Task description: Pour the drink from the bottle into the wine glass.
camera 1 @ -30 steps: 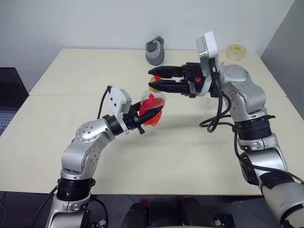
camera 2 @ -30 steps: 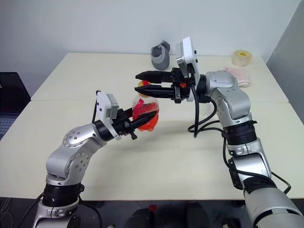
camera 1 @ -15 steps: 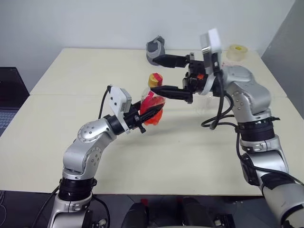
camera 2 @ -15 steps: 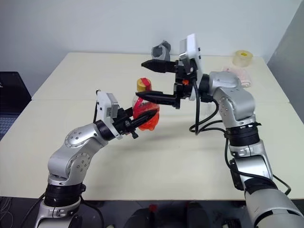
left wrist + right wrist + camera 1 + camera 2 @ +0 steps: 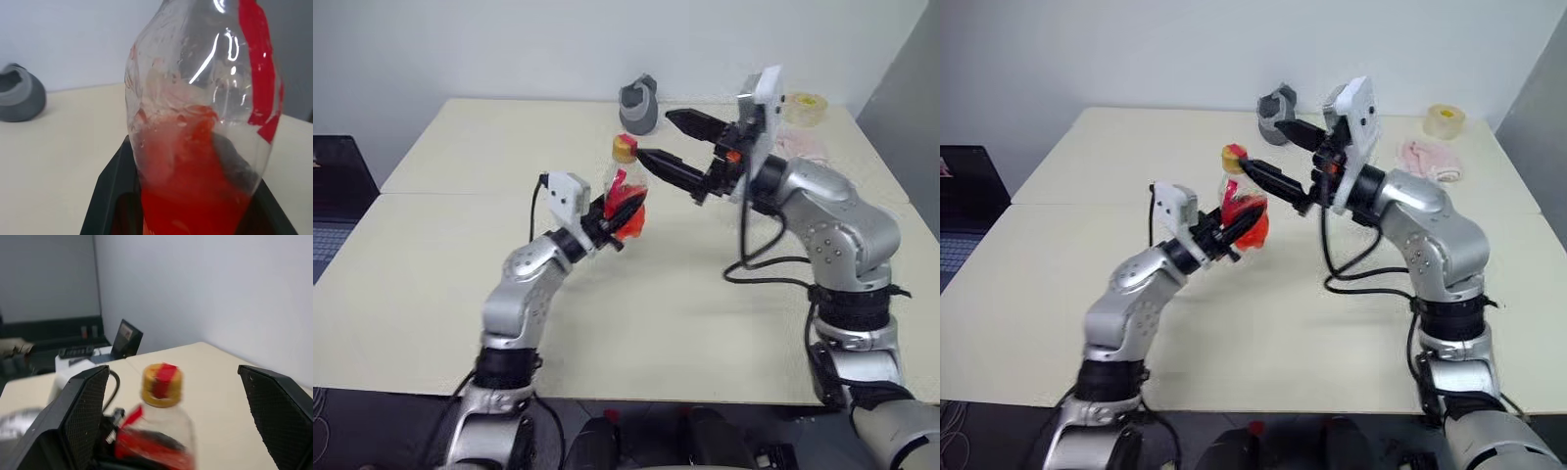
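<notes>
My left gripper point(image 5: 625, 209) is shut on the lower body of the bottle point(image 5: 621, 188) and holds it upright above the table point(image 5: 460, 147). The drink point(image 5: 195, 191) fills the bottom of the bottle, between my left fingers point(image 5: 110, 191). The yellow cap point(image 5: 625, 149) sits on the neck. My right gripper point(image 5: 654, 135) stands open just beside the cap, at cap height. Its two fingers point(image 5: 83, 416) spread wide on either side of the cap point(image 5: 161, 384) without touching it. The wine glass is hidden.
A grey object point(image 5: 639, 103) stands at the back of the table. A yellowish tape roll point(image 5: 803, 102) and a pink cloth point(image 5: 800, 147) lie at the back right. A dark laptop point(image 5: 333, 186) sits off the table's left edge.
My right gripper, nearly shut at the cap a second ago, has opened wide and turned. My left arm has stretched forward, carrying the bottle farther from me and more upright.
</notes>
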{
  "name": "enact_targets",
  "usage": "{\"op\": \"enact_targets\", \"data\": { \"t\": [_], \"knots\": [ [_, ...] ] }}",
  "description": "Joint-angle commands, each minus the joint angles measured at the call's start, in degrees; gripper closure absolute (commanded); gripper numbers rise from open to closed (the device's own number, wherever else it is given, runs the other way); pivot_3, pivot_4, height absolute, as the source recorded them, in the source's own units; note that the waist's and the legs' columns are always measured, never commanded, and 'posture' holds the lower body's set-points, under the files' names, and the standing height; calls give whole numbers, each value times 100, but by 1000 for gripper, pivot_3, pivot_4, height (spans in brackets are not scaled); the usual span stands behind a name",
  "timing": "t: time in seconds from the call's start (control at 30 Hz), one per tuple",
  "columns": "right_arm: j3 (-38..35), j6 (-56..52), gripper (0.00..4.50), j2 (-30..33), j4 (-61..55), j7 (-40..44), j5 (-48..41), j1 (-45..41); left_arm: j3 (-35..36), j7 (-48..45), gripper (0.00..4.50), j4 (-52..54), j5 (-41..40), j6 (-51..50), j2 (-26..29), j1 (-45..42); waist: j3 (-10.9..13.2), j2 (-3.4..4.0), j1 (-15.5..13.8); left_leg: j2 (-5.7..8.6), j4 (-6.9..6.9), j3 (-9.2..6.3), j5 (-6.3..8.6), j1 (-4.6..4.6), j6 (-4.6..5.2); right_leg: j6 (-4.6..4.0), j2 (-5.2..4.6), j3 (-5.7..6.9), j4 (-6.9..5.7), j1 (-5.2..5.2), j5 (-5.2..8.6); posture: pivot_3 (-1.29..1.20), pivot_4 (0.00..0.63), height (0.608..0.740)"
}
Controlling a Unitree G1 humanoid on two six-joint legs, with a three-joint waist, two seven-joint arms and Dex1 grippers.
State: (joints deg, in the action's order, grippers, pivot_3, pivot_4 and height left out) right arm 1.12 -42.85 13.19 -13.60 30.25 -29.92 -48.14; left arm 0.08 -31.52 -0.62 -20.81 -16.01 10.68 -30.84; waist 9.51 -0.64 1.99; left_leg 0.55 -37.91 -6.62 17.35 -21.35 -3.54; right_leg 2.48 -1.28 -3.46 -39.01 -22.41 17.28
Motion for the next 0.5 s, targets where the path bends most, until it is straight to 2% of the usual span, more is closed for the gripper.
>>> {"op": "enact_targets", "data": {
  "t": [0.03,0.17,0.5],
  "knots": [
    [98,-25,0,-109,-132,-456,241,-134,-71,21,3206,-347,237,623,-167,-260,0,0,-1,1,0,0,0,-5,-1,0,0,0,1,-5,0,0,150,740],
    [145,-22,0,-187,52,-676,376,-205,-102,-124,3206,-493,278,804,-191,-323,-1,-1,14,3,-3,19,-3,-64,-3,2,0,-14,-18,-84,-3,0,150,740],
    [79,20,0,-248,287,-754,390,-318,-95,-321,3206,-379,280,794,-66,-165,-1,-1,45,-1,-3,21,-3,-69,-2,0,-1,-14,-21,-92,-4,0,150,740]
  ]
}}
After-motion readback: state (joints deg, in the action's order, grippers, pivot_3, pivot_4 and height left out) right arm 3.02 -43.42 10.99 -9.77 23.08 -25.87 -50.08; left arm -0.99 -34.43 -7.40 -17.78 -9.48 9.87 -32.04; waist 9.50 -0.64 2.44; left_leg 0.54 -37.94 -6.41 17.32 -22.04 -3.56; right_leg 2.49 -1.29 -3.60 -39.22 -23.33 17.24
